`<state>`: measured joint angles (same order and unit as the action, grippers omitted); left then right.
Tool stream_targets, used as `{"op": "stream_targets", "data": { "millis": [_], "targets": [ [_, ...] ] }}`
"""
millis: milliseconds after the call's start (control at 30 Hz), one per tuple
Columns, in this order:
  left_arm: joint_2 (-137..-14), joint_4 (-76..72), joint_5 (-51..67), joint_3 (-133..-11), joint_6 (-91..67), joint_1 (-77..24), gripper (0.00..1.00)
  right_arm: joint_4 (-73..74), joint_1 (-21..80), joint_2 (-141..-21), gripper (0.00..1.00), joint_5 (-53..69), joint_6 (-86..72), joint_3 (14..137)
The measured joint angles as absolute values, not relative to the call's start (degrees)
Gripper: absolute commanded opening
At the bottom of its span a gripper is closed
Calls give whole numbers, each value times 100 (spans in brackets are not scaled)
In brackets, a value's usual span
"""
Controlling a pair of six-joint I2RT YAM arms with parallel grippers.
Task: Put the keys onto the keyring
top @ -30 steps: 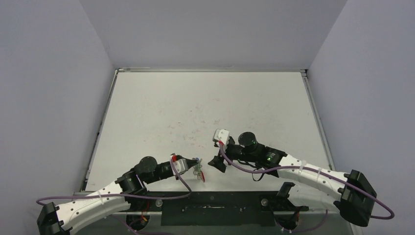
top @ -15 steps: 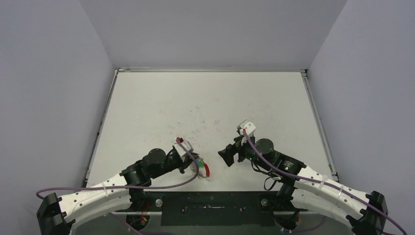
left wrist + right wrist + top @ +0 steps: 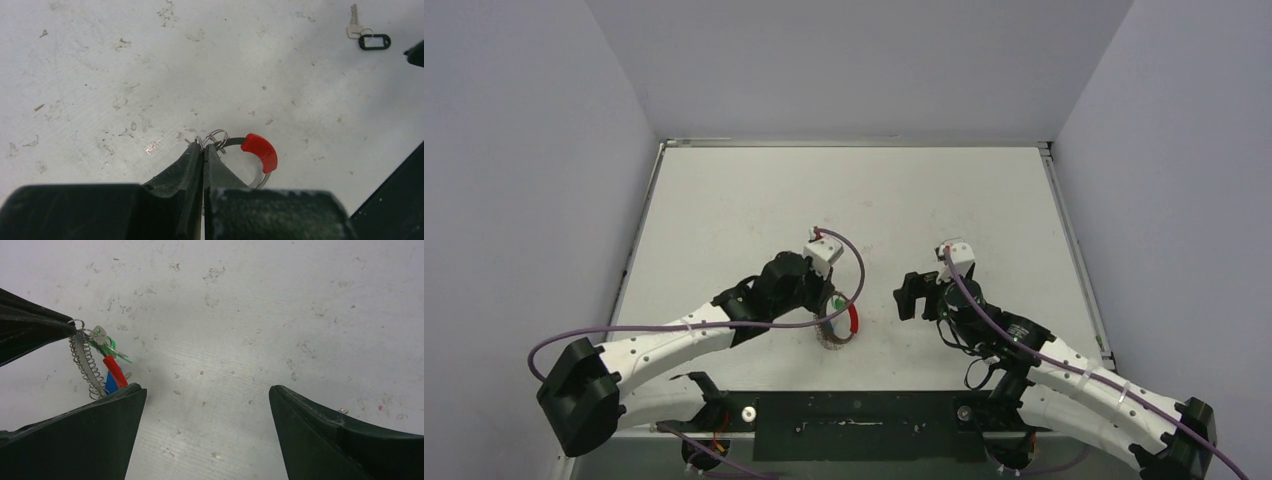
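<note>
L jaws clamped on keyring (image 3: 855, 318) nr table (image 3: 724, 200) front edge; R jaws apart beside.

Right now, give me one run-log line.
left fingers: shut on keyring | keys: green and blue, hanging at it | right fingers: open, empty, apart | silver key with black tag: on table
</note>
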<state>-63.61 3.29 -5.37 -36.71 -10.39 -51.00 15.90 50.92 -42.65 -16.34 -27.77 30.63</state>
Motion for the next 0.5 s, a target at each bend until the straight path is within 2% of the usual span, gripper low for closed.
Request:
{"op": "stream_targets", "data": {
  "millis": [33,67,100,167,233,300,500],
  "targets": [
    [-6497,325,-495,-3756,-1044,-4965,3,1632,5039,-4283,100,-1634,-2834,3076],
    [-6598,314,-447,-3815,-1050,-4860,15,1664,4976,-4320,100,-1627,-2899,3087],
    [-6737,279,-392,-3887,-1061,-4716,32,1682,4908,-4375,100,-1608,-2950,3094],
    [-6921,239,-316,-4001,-1076,-4545,60,1702,4759,-4528,100,-1483,-3022,3098],
    [-7116,213,-237,-4167,-1116,-4421,75,1743,4574,-4731,100,-1267,-3081,3100],
    [-7244,191,-185,-4335,-1151,-4357,82,1745,4394,-4925,100,-1009,-3122,3100],
    [-7330,464,-71,-4764,-1485,-4093,91,1343,3999,-5638,100,-123,-3280,3098]
  ]
}}
